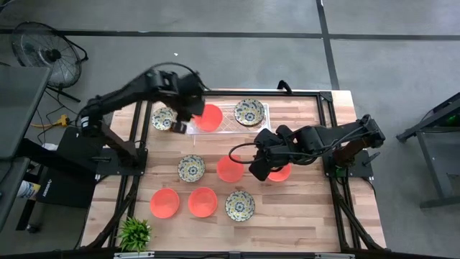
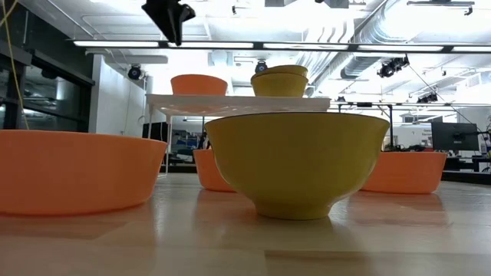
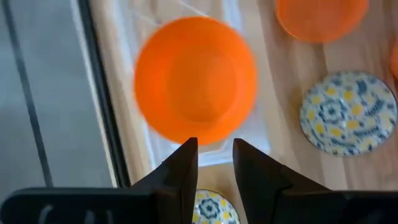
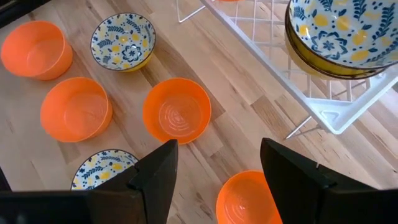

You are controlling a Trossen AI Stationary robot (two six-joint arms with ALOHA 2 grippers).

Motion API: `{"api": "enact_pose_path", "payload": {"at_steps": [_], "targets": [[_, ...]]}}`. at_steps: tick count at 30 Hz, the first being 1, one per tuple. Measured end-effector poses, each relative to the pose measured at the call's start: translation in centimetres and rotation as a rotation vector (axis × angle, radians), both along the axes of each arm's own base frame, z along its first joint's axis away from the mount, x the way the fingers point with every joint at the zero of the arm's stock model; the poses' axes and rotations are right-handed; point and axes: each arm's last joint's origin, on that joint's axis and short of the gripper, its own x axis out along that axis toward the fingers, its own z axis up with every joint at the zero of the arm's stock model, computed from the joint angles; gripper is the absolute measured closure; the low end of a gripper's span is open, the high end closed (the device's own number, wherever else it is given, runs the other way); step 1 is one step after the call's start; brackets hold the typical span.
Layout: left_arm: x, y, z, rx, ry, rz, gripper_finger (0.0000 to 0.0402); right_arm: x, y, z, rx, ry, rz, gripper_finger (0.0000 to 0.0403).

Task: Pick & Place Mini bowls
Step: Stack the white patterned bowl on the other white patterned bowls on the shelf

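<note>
White wire tray (image 1: 228, 124) at the table's (image 1: 302, 216) far edge, potted plant (image 1: 134, 233) at near-left corner

Right hand (image 4: 214, 165) above counter (image 4: 249, 106), fingers partly open, nothing between them.
Four orange bowls (image 4: 177, 112) and three floral bowls (image 4: 123, 40) rest on the wood; stacked floral bowls (image 4: 342, 34) sit on the white wire tray (image 4: 323, 102).

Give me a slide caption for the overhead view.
Left claw hovers beside orange bowl on the white tray.

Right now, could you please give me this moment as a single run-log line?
left gripper: empty, above orange bowl on tray | right gripper: open, above table-centre orange bowls | patterned bowl: on tray
</note>
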Motion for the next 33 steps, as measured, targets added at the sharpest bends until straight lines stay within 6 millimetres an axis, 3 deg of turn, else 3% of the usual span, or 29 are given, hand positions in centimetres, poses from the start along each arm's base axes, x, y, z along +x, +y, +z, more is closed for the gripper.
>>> {"api": "enact_pose_path", "payload": {"at_steps": [5,12,16,20,24,33], "targets": [[-2.2,1.2,-1.1,-0.015,0.011,0.071,0.0286,0.0,0.0,0.0,0.006,-0.004,-0.011,0.0186],[-5.0,3.9,-6.0,-0.042,0.091,0.243,0.0196,0.0,0.0,0.0,0.007,-0.004,-0.013,0.0186],[-6.2,6.3,-8.2,-0.105,0.071,0.322,0.0163,0.0,0.0,0.0,0.005,-0.001,-0.012,0.0186],[-7.7,8.9,-9.6,-0.13,0.088,0.412,0.0159,-0.1,-0.1,0.0,0.002,0.005,-0.012,0.0186],[-8.7,11.0,-10.5,-0.178,0.102,0.397,0.0158,-0.1,-0.1,0.0,-0.011,0.009,-0.005,0.0186],[-10.4,14.6,-13.4,-0.348,0.132,0.529,0.0158,-0.1,-0.1,0.0,-0.02,0.006,-0.014,0.0186]]}}
